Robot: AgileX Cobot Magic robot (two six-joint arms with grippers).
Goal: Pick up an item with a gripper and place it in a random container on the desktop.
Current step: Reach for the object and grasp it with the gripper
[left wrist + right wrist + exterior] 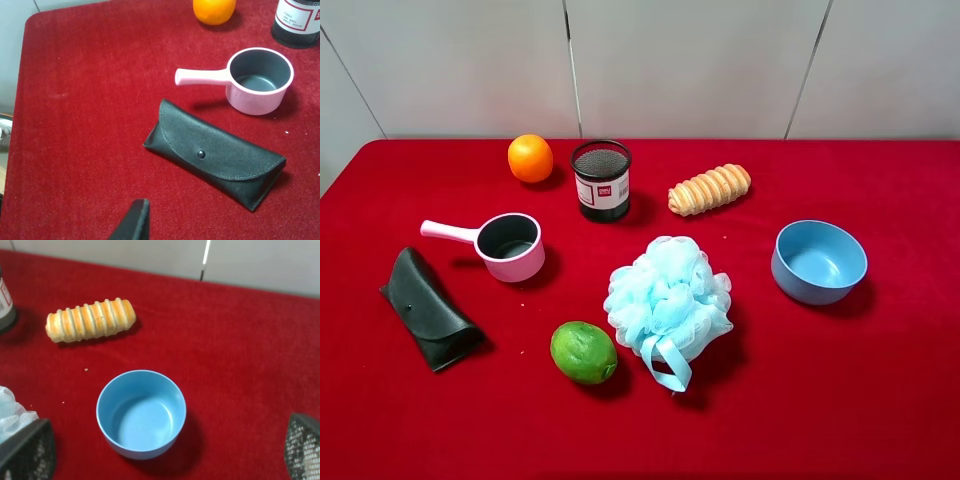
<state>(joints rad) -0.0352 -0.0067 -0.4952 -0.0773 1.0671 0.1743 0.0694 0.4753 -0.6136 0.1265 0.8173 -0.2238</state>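
A fluffy light-blue mesh bath pouf [668, 297] sits on the red worktop [880, 400] near its middle, a little toward the front edge. Its pale blue ribbon loop [667, 365] lies flat, trailing toward that front edge. A round, matte, plain blue bowl [818, 262] stands upright, mouth up, toward the right edge, about halfway between back and front and apart from the pouf. The right claw [165, 449] is held high and tilted, its mesh-textured fingers [26, 452] spread wide to either side.
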